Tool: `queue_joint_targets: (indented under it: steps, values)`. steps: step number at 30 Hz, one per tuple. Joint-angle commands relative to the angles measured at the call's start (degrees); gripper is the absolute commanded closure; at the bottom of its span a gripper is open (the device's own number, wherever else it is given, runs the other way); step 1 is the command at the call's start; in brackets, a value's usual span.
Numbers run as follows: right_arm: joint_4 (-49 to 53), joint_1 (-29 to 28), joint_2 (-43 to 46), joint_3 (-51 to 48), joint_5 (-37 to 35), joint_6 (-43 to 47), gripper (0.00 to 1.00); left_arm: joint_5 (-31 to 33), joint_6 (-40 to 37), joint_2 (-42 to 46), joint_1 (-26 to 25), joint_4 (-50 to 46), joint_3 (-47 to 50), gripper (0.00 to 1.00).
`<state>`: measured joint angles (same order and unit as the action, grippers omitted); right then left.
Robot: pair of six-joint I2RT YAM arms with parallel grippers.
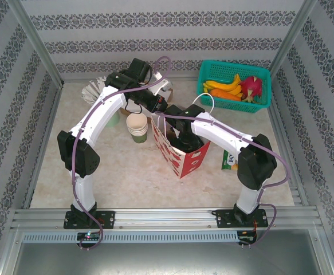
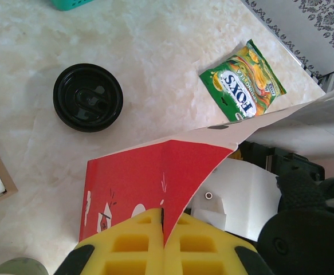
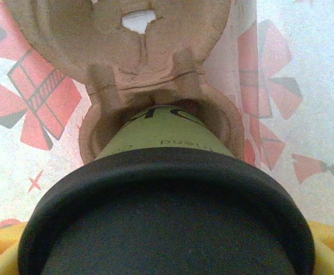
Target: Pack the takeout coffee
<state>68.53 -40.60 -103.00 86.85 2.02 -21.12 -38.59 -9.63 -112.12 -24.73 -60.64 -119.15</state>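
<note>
A takeout coffee cup, green-sided with a black lid, sits in a hole of a brown cardboard carrier inside the red gift bag. My right gripper reaches down into the bag, its yellow fingers pressed against both sides of the lid. My left gripper is shut on the bag's rim, also seen from above. A loose black lid lies on the table. A stack of cream paper cups stands left of the bag.
A teal basket of fruit stands at the back right. A green snack packet lies right of the bag. A fan of white sticks is at the back left. Metal rails frame the table.
</note>
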Motion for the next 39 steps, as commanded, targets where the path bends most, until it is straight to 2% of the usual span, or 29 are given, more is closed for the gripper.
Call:
queue_joint_targets:
  steps: [1, 39]
  values:
    - [3.38, 0.25, -1.54, 0.86, 0.09, -0.51, 0.29, -0.29, 0.14, 1.23, 0.15, 1.32, -0.26, 1.00]
    - [-4.63, 0.26, -2.73, -2.25, -1.01, -1.30, 0.30, -0.42, 0.38, 1.21, 0.20, 1.40, -0.30, 1.00]
